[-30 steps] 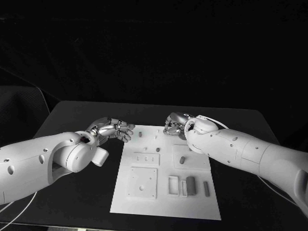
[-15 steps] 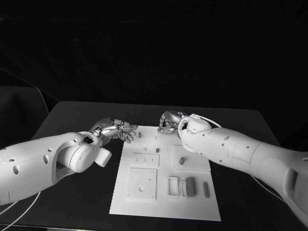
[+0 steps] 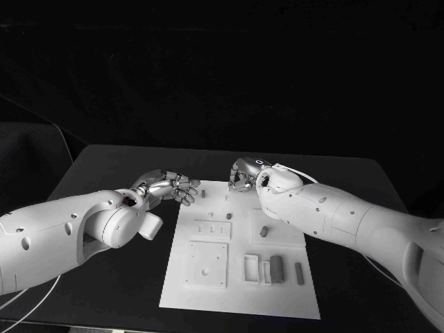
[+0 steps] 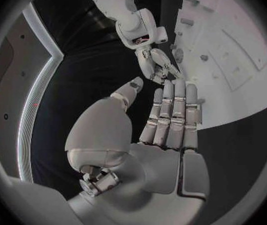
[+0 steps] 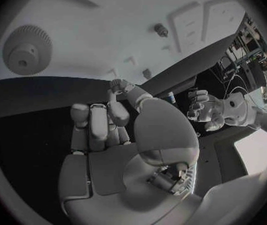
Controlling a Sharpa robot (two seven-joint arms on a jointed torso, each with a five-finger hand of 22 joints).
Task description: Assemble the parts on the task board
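Both robot hands have edged inward over the far end of the task board (image 3: pixel 240 277): left robot hand (image 3: pixel 168 186) open, empty; right robot hand (image 3: pixel 244 173) curled, pinching a small pale part. The other parts lie untouched, so assembly seems unstarted.

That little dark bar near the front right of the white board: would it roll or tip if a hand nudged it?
The dark bar lies flat and looks slim, so it would probably slide on the smooth task board, not roll. It looks small, likely light and stiff.

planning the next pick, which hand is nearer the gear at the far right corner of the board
Right. The right hand is at the task board's far edge, with the gear just beyond its fingers. The left hand hangs off the board's opposite, left edge.
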